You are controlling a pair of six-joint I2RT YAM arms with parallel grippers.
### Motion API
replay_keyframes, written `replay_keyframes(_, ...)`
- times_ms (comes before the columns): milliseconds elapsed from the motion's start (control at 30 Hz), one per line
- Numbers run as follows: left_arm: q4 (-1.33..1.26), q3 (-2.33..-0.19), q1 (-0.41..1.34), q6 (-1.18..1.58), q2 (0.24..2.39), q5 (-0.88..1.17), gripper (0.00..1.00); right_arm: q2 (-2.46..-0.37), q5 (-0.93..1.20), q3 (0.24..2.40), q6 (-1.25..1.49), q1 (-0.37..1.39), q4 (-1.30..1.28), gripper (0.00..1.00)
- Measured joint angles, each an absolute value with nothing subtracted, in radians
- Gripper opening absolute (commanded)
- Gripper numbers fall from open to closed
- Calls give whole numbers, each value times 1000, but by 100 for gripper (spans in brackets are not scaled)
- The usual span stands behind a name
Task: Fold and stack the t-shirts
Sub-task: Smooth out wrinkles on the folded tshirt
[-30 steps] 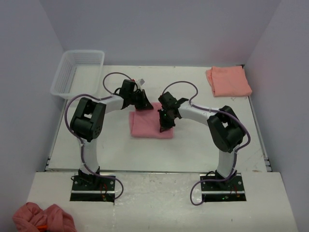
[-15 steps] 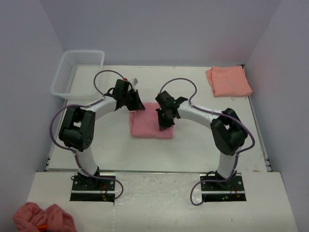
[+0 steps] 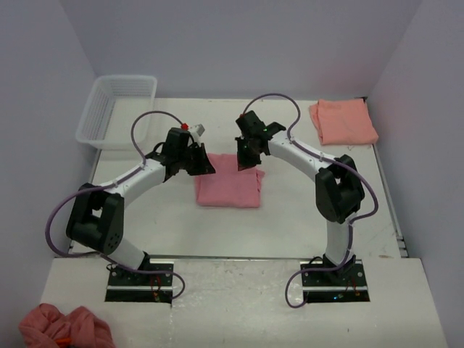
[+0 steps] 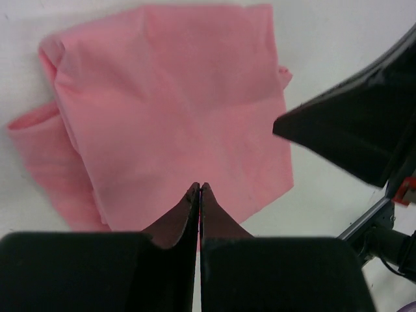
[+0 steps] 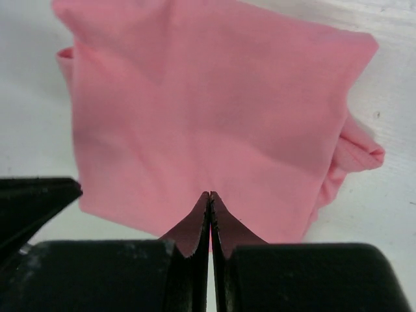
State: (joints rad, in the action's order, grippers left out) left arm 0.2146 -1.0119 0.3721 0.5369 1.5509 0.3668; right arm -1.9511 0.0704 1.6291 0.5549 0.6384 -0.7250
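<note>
salmon shirt (image 3: 344,122) overhead only, left claw (image 4: 198,187) seemingly empty

Your table (image 3: 145,217): centre t-shirt (image 3: 228,185) mid-table, left gripper (image 3: 206,168) at its far-left corner, right gripper (image 3: 245,162) at its far-right, corner t-shirt (image 3: 343,122) far right, basket (image 3: 116,109) far left, crumpled cloth (image 3: 65,326) near left.

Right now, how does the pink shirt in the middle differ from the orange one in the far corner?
Colour: the rose-pink shirt is a deeper pink, while the salmon-orange shirt is paler.
Place: the pink one lies in the middle, and the orange one sits at the far right corner.
Attention: the left pincer and right pincer, both shut, hang over the pink one. Neither is near the orange one.
Both shirts are plain and folded flat.
</note>
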Motion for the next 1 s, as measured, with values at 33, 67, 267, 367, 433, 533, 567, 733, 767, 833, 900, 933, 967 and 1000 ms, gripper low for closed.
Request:
replay_keyframes(33, 216, -992, 382, 539, 1552, 366, 0, -1966, 70, 1630, 553, 628, -730, 0)
replay_keyframes(67, 216, -973, 391, 540, 1554, 364, 0, -1979, 70, 1630, 551, 619, -735, 0)
replay_keyframes(267, 197, -901, 420, 543, 1575, 364, 0, -2023, 72, 1627, 549, 581, -756, 0)
replay_keyframes(367, 190, -860, 420, 557, 1574, 362, 0, -2024, 73, 1612, 554, 570, -755, 0)
replay_keyframes(433, 189, -822, 420, 561, 1568, 355, 0, -2024, 72, 1591, 560, 562, -755, 0)
replay_keyframes(533, 195, -753, 420, 567, 1535, 337, 0, -2033, 70, 1557, 569, 553, -758, 0)
replay_keyframes(567, 199, -730, 420, 569, 1521, 332, 0, -2040, 70, 1553, 574, 550, -760, 0)
replay_keyframes(733, 201, -626, 420, 593, 1466, 306, 0, -2068, 70, 1518, 603, 547, -760, 0)
replay_keyframes(767, 193, -607, 420, 601, 1453, 308, 0, -2067, 70, 1512, 612, 547, -760, 0)
replay_keyframes(833, 181, -579, 420, 607, 1424, 302, 0, -2065, 70, 1507, 623, 547, -756, 0)
replay_keyframes(900, 167, -559, 420, 611, 1409, 301, 0, -2058, 73, 1491, 637, 546, -743, 0)
replay_keyframes(933, 155, -550, 420, 616, 1403, 300, 0, -2052, 75, 1480, 643, 546, -733, 0)
replay_keyframes(967, 141, -540, 420, 618, 1399, 300, 0, -2046, 78, 1470, 649, 546, -725, 0)
replay_keyframes(1000, 127, -531, 420, 621, 1396, 300, 0, -2040, 79, 1459, 657, 545, -716, 0)
